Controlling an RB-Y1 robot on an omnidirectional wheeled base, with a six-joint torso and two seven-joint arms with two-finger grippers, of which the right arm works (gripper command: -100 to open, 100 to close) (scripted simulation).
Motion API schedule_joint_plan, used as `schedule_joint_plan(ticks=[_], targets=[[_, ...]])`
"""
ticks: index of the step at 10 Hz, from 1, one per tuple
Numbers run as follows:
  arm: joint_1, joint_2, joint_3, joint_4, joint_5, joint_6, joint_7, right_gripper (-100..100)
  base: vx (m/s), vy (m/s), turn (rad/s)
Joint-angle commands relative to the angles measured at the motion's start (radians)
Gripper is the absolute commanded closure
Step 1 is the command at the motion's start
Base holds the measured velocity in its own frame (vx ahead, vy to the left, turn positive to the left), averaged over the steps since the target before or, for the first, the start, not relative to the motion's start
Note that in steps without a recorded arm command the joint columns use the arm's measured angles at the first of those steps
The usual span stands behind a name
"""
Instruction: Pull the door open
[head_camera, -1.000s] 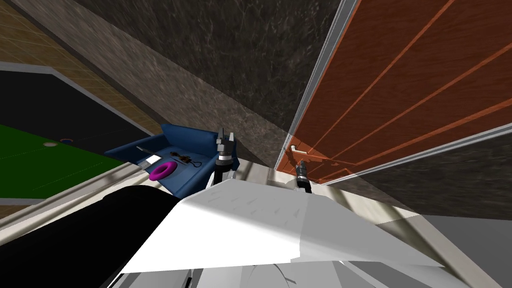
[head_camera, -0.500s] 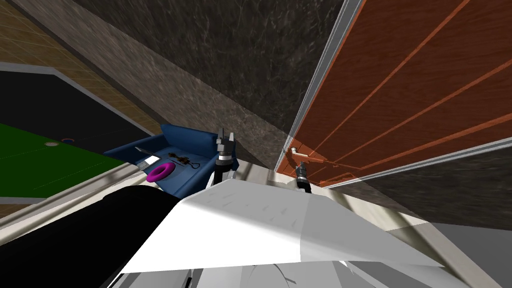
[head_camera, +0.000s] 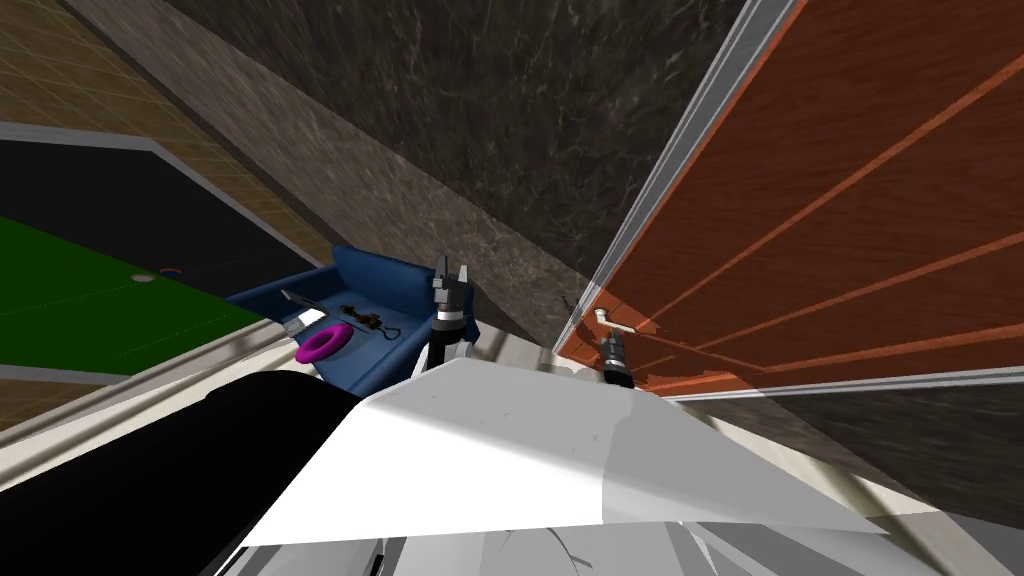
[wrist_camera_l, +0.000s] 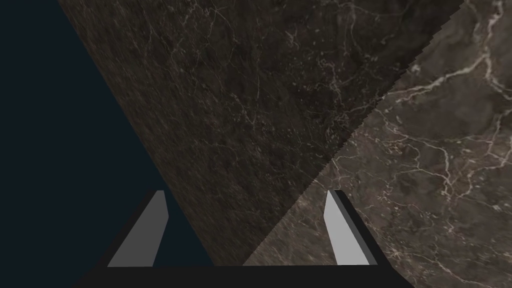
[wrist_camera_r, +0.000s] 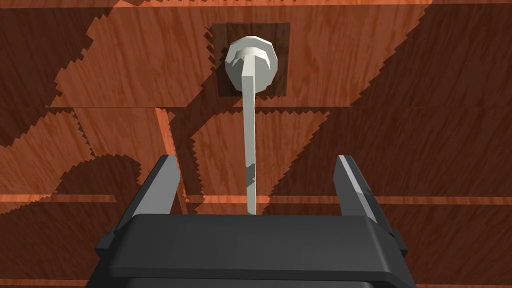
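The right pincer (wrist_camera_r: 255, 187) is open. Its fingers (wrist_camera_r: 165, 187) stand on either side of the pale handle (wrist_camera_r: 249, 145) and clear of it. The right wrist view gives the close detail: the thin handle runs from between the fingers, above the pincer's dark body, to a round base (wrist_camera_r: 250, 59). That base sits on a dark square plate (wrist_camera_r: 280, 35) on the reddish-brown, wood-grained door (wrist_camera_r: 400, 125). The head view gives the setting: the right pincer (head_camera: 608, 343) sits small just below the handle (head_camera: 612, 320), near the door's edge. Beside that edge are a light grey frame (head_camera: 683, 150) and a dark marbled wall (head_camera: 480, 120). The left pincer (head_camera: 452, 272) is raised further left, well apart from the door, with its fingers spread wide. Past it stands a blue armchair (head_camera: 390, 285) with a purple ring (head_camera: 323, 342) on the seat.
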Motion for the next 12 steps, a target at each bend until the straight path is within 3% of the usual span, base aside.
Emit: schedule_joint_plan(ticks=[1,3,4,5,6,11,12], targets=[[0.011,-0.019,-0.013,0.014,-0.009,-0.015,-0.017,-100,0.214,-0.007,0.157],[0.022,-0.045,-0.027,0.034,-0.02,-0.034,-0.039,-100,0.203,-0.035,0.126],[0.024,-0.051,-0.031,0.039,-0.023,-0.039,-0.044,-100,0.225,-0.013,0.088],[0.016,-0.044,-0.028,0.042,-0.02,-0.037,-0.035,-100,0.103,-0.007,0.013],[0.016,-0.044,-0.028,0.042,-0.02,-0.037,-0.035,100,-0.015,-0.001,-0.009],[0.016,-0.044,-0.028,0.042,-0.02,-0.037,-0.035,100,-0.021,0.002,0.001],[0.025,-0.053,-0.015,0.041,-0.013,-0.042,-0.051,100,-0.12,-0.003,0.083]])
